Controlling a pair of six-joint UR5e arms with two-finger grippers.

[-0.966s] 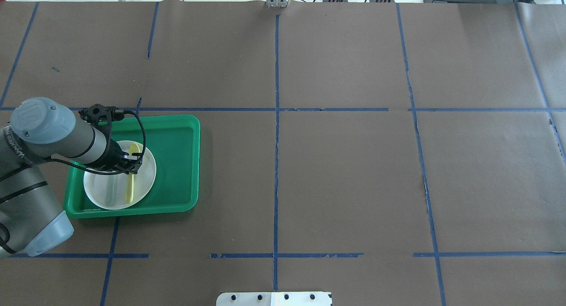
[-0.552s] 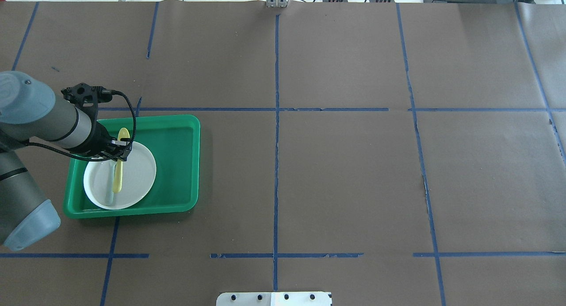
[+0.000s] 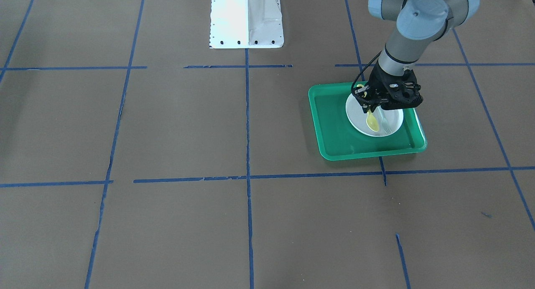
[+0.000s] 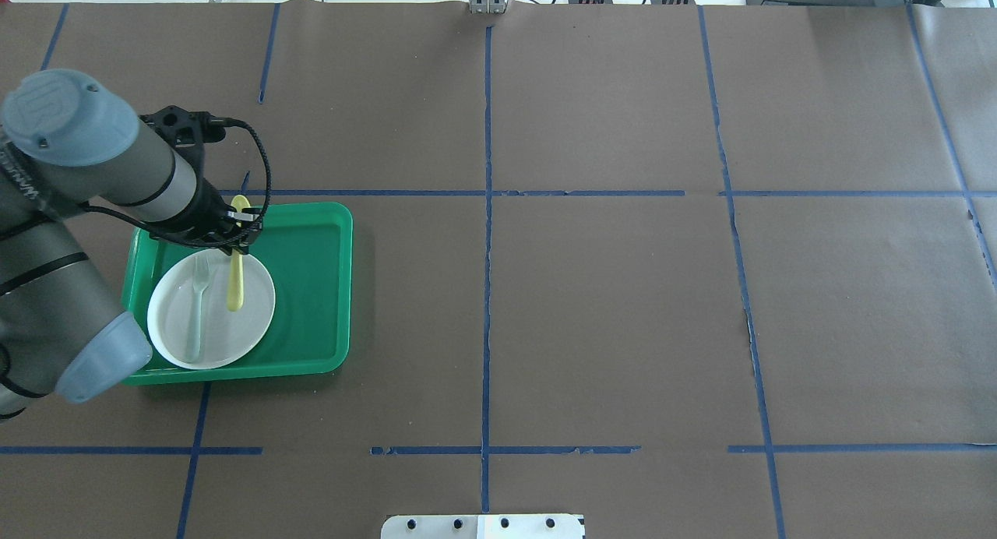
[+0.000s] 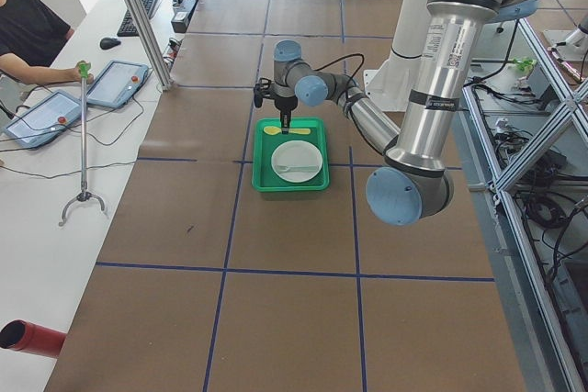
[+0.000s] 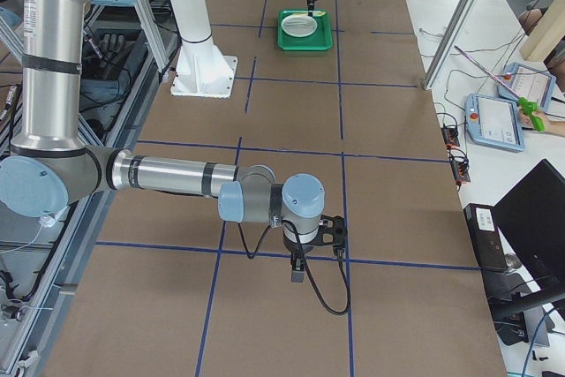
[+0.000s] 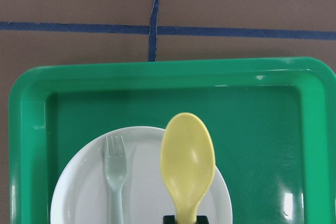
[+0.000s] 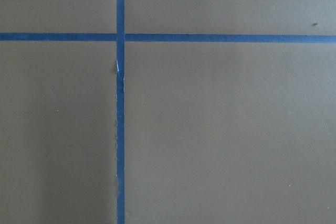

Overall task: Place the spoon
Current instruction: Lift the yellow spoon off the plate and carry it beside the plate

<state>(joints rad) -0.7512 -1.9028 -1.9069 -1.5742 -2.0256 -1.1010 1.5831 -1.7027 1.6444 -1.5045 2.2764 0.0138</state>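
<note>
From across the desk [image 3: 188, 126], a green rectangular plastic tray [image 3: 334, 126] carries a round white plate [image 3: 355, 115]. The left fingers [image 3: 369, 108] point down over the plate and pinch the handle of a small yellow plastic spoon [image 3: 372, 121]. Its oval bowl points towards the camera. A pale grey-green translucent fork [image 3: 385, 126] lies on the plate just beside the spoon.

From overhead, the spoon is clamped part-way along its handle. Its bowl shows over the tray's far rim and its handle end over the plate. The fork lies flat on the plate's left half, roughly parallel to the spoon.

From the camera at the robot's left, the spoon sits level in the left fingers and looks lifted clear of the plate, above the far end of the tray.

From the camera at the robot's right, the near arm stretches low over the desk, well apart from the tray. The right fingers [image 6: 297, 273] point down near a crossing of blue tape lines [image 6: 265, 253]. Whether they are spread or pressed together cannot be told.

The left wrist camera looks along the spoon, whose handle is nipped at the bottom edge. The bowl is over the plate's far edge, and the fork's tines are to its left.

The right wrist camera shows only brown desk and tape.
</note>
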